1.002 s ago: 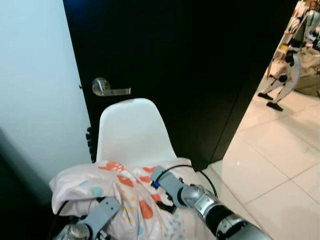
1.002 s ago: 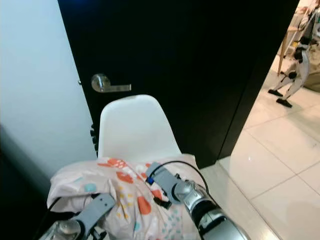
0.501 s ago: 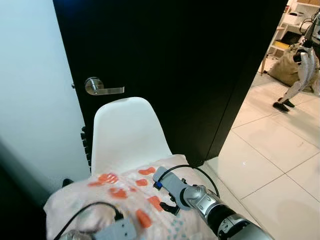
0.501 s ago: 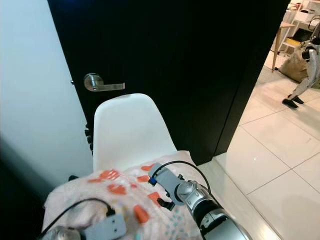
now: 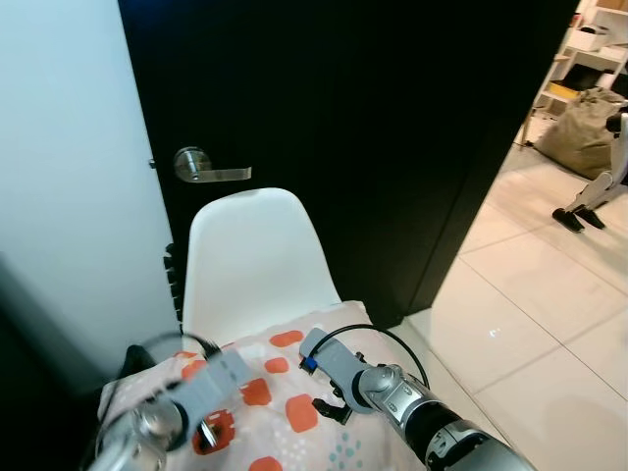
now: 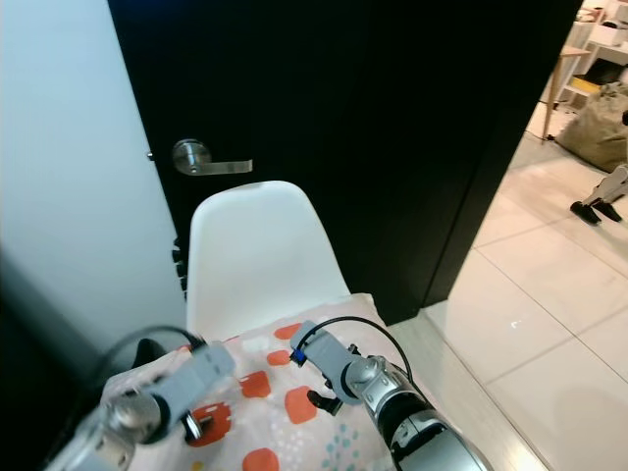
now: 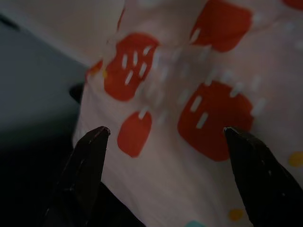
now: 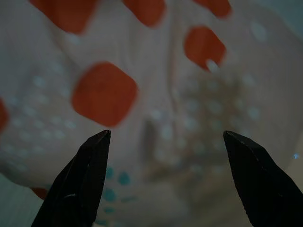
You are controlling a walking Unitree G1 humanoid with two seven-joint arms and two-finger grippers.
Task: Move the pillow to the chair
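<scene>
Both grippers stood wide open over the pillow (image 5: pixel 294 422), the left gripper (image 7: pixel 165 156) and the right gripper (image 8: pixel 163 161) each with fingers spread apart above the spotted cloth, clasping nothing. The pillow lay on the seat of the white chair (image 5: pixel 250 255), before a black door (image 5: pixel 373 128) with a silver handle (image 5: pixel 201 167), pale tiled floor (image 5: pixel 530 324) to the right. Its long axis ran across the seat from left to right.

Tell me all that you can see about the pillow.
The pillow is soft cloth, pale pink-white with orange-red patches, small white dashes and teal dots. It lies on the seat of the white chair, in front of the backrest, its left end drooping over the edge. The left gripper and the right gripper hover close above it, both with fingers spread open. Whether the fingers touch the cloth cannot be told.
</scene>
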